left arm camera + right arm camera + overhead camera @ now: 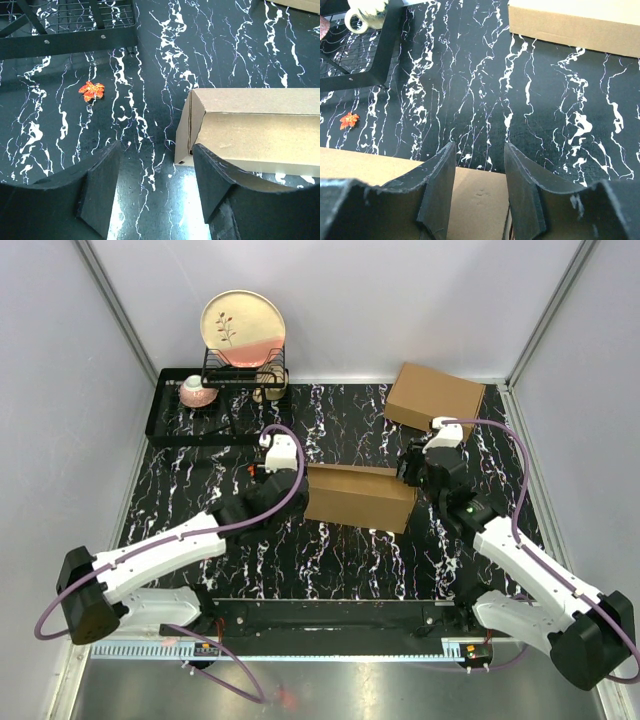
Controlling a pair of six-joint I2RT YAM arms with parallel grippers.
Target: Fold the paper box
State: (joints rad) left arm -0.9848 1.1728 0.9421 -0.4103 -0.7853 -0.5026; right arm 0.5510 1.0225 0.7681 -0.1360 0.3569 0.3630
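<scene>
The paper box lies in the middle of the table as a shallow brown partly open box. Its left end shows a slightly gaping seam in the left wrist view. My left gripper is at that left end, open, with only table between the fingers; the right finger stands just in front of the box's near left corner. My right gripper hovers over the box's right end, open, with the box below the fingers.
A second made-up brown box sits at the back right. A black dish rack with a plate and a pink bowl stands at the back left. A small red leaf lies on the table.
</scene>
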